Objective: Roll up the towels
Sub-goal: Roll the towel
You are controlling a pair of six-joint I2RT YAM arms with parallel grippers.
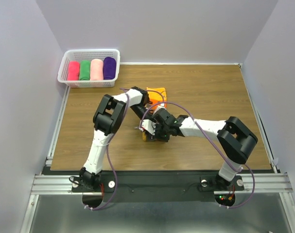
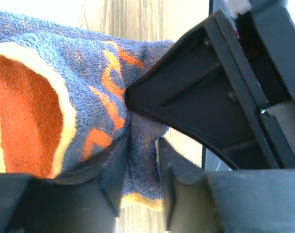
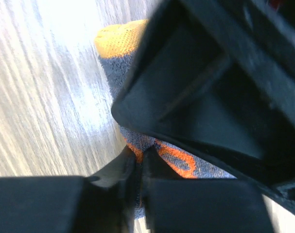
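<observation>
The grey-blue towel (image 1: 157,93) with orange print lies mid-table, its near part hidden under both wrists. My left gripper (image 1: 143,124) is partly open around a fold of the towel (image 2: 64,107), and the cloth lies between its fingers (image 2: 113,174). My right gripper (image 1: 155,131) is shut on the same towel (image 3: 181,160), right beside the left one. Each gripper's black body fills much of the other's wrist view. Hot-pink (image 1: 73,71), green (image 1: 85,70), pale pink (image 1: 96,69) and purple (image 1: 109,68) rolls lie side by side in the basket.
A white slatted basket (image 1: 65,65) stands at the table's back left corner. Grey walls close in the wooden table (image 1: 210,92) on three sides. A metal rail runs along the near edge.
</observation>
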